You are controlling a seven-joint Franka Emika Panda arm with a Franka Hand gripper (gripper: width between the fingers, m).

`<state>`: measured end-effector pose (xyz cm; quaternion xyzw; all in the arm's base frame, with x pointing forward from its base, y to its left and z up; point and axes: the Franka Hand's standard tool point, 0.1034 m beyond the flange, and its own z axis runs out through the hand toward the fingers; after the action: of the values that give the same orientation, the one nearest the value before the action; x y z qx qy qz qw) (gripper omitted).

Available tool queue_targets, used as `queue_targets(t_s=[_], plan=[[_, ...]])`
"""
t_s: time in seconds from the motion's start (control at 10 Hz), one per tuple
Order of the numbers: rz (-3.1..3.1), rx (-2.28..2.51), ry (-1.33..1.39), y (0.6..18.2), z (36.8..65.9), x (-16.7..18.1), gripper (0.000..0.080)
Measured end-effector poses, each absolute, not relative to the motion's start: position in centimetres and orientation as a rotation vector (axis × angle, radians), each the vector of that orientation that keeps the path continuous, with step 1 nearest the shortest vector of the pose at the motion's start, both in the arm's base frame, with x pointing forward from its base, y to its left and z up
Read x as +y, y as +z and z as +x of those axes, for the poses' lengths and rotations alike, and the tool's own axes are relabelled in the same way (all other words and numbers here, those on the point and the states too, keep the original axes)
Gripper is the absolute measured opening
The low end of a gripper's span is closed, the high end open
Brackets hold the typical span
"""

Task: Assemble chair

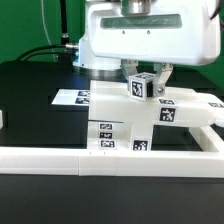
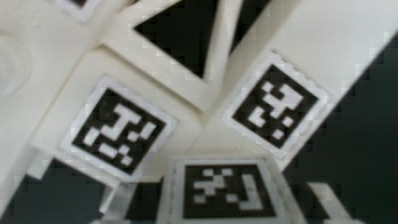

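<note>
Nearest us, the long low white border rail (image 1: 110,160) runs across the exterior view at six o'clock, and behind it lies the black table (image 1: 30,115). Just past the rail, a little toward five o'clock of the picture's centre, we see the chair (image 1: 128,128) as a cluster of chunky white parts with square tags, one flat slab of it reaching out toward three o'clock. At nine o'clock of that cluster the marker board (image 1: 72,97) lies flat on the table. Our arm (image 1: 130,35) fills the twelve o'clock region, and its gripper (image 1: 146,80) hangs at about one o'clock of the centre, jaws closed on a small cube-shaped block that shows one tag toward us. The block's lower end meets the parts beneath it, though we cannot tell whether it is seated or only resting there. In the wrist view we see only white faces and three tags (image 2: 222,185) very close, too crowded to tell the joint. We judge that the step in hand is fitting this block into the chair's body, with most of the assembly already done. The next move, as we read it, calls for keeping the block upright over its socket and pressing or turning it home before we let go; a tilted block would likely jam or shift the parts.
</note>
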<state>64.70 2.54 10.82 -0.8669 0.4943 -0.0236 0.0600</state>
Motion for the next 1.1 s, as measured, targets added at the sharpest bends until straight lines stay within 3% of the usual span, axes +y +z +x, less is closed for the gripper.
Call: queue_targets(t_s=[0.4, 0.5, 0.6, 0.7, 1.1], plan=[[-2.408, 1.802, -0.035, 10.72, 64.64, 2.75, 0.0268], [-2.417, 1.789, -0.036, 10.68, 64.63, 2.76, 0.0353], [-2.419, 1.787, -0.036, 10.65, 64.62, 2.77, 0.0537], [-2.487, 1.694, -0.044, 10.64, 64.66, 2.67, 0.0614], [-2.684, 1.378, -0.070, 10.56, 64.68, 2.63, 0.0648]])
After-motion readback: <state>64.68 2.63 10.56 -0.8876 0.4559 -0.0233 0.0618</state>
